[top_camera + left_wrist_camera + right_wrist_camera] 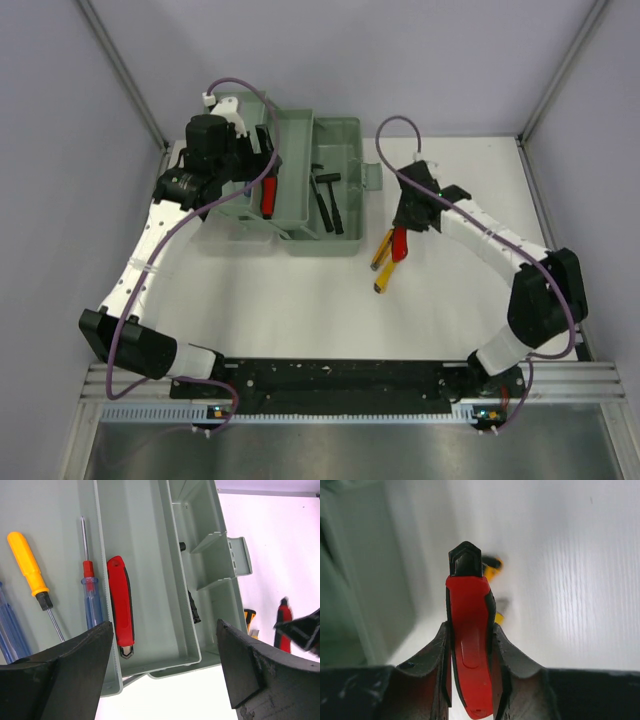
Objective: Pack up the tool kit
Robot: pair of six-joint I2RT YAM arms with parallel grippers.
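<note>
Clamping a red utility knife [469, 605] in the right gripper [470, 630], just right of the toolbox [335, 135]
The knife's long axis is running crosswise between the fingertips, black tip to the back; the open toolbox is lying to this gripper's left, while the left gripper [163, 625] is hanging spread wide over its trays.

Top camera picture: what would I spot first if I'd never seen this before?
Probably the green toolbox, standing open towards the back of the white table. Next, the right gripper pinching a red knife just right of the box, close to yellow tools lying on the table. The left gripper hangs wide open over the box's left side.
</note>
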